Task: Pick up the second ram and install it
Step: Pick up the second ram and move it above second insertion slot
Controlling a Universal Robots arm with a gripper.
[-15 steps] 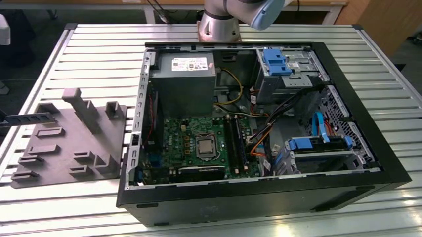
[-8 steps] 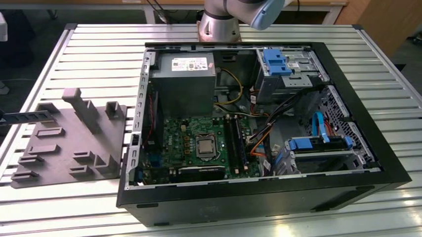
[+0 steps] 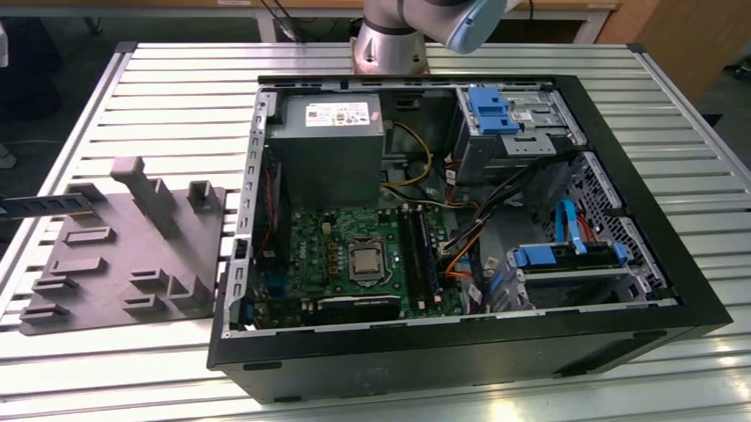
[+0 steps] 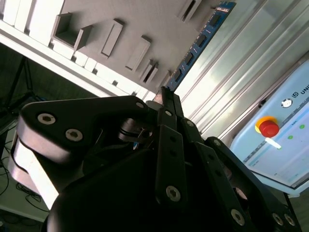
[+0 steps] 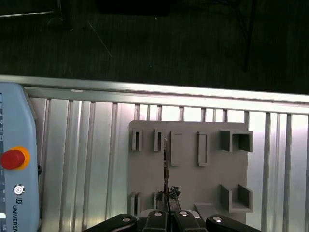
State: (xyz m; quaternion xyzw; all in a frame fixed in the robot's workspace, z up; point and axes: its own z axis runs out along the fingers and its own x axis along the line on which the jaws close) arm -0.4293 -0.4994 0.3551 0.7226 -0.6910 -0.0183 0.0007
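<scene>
The arm (image 3: 393, 40) rises from its base at the far edge of the worktop (image 3: 176, 97). In both wrist views the gripper (image 5: 167, 209) is clamped on one end of the second ram (image 5: 165, 164), which shows edge-on over the grey tray (image 5: 188, 179) in the first and with its blue face along the tray's edge in the second. In the exterior view the stick (image 3: 47, 204) lies level at the exterior view's left edge, by the tray's far corner; whether it touches the tray I cannot tell. The worktop is slatted aluminium and carries an open computer case (image 3: 470, 352) with a green motherboard (image 3: 340, 237). A pale teach pendant (image 5: 14, 145) lies nearby, dark floor (image 5: 145, 38) beyond.
</scene>
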